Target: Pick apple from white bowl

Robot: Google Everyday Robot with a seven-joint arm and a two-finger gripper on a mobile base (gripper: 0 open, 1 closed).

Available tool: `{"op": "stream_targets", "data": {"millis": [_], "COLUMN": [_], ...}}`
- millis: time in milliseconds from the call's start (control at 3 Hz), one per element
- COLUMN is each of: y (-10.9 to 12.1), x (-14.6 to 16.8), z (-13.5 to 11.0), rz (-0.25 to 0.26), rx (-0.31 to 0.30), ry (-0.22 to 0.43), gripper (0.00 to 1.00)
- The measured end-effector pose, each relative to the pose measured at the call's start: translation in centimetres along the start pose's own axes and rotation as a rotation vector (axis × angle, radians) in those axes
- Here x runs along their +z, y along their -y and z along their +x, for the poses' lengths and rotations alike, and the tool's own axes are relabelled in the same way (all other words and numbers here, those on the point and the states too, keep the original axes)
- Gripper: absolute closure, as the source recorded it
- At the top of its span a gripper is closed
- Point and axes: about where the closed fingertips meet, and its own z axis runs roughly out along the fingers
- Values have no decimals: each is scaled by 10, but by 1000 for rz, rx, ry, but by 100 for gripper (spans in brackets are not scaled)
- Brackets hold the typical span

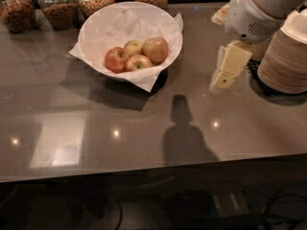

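The white bowl [96, 30], lined with crinkled white paper, stands at the back left of the grey table. Four apples lie in it. The apple [156, 49], the largest, golden-tan with a brownish-red blush, lies at the right of the group. A redder apple [116, 59] lies at the left, a small pale yellow one [134, 47] behind, and another [138, 63] in front. My gripper [219, 84] hangs above the table to the right of the bowl, apart from it, pointing down. It holds nothing that I can see.
Several glass jars of nuts and grains [60, 6] line the back edge. A stack of beige paper bowls [287, 56] stands at the right, close behind my arm [259, 8]. The table's front edge runs across the lower part of the view.
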Motion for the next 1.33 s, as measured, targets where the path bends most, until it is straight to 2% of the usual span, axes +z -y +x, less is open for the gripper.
{"op": "stream_targets", "data": {"millis": [333,667,1000,1333], "y": [30,57,87,105], "x": [18,39,64,80], "z": [-24,-49,-80,-110], "rz": [35,32,-12,-48], "rx": [-68,-181,-353,-473], "ry": [104,184,230,251], "gripper": [0,0,0,0]}}
